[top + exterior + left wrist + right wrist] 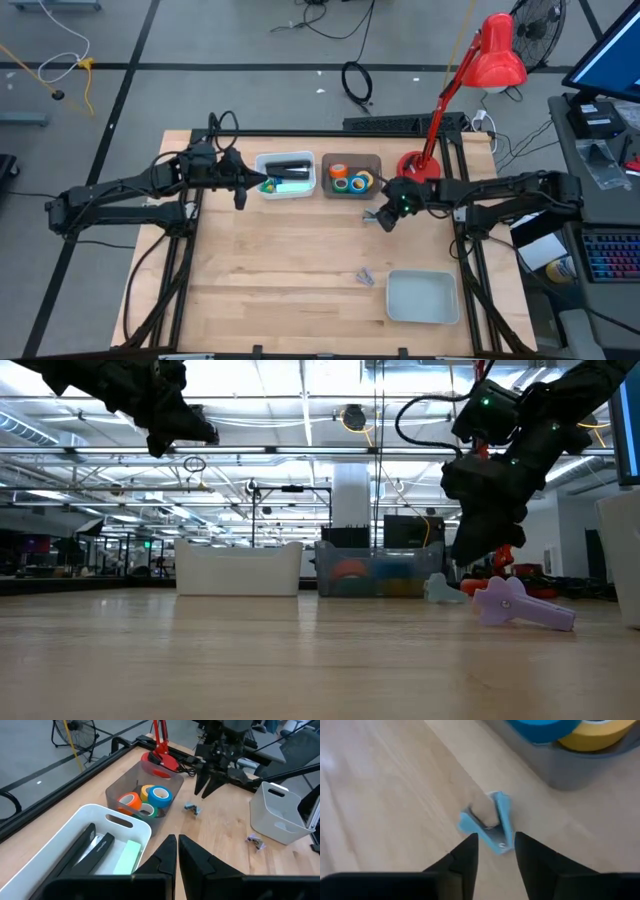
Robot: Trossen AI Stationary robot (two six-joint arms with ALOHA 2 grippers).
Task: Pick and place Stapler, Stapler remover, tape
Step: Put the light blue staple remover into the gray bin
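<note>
A small blue staple remover (pixel 487 822) lies on the wood just ahead of my right gripper (pixel 495 845), which is open and hovers above it, pointing down, touching nothing; the remover (pixel 191 808) sits beside the tape bin. My right gripper (pixel 384 216) hangs near the clear bin (pixel 350 177). That bin holds the orange, yellow, blue and green tape rolls (pixel 150 800). A black stapler (pixel 82 851) and a pale green block (pixel 125 857) lie in the white bin (pixel 285 176). A purple staple remover (pixel 365 276) rests on the table. My left gripper (pixel 177 852) is shut, raised beside the white bin.
A pale grey bin (pixel 422 297) stands at the table's near right. A red desk lamp (pixel 440 120) rises from its base (pixel 415 163) at the far right, close behind my right arm. Bare wood spans the table's middle and near left (pixel 270 280).
</note>
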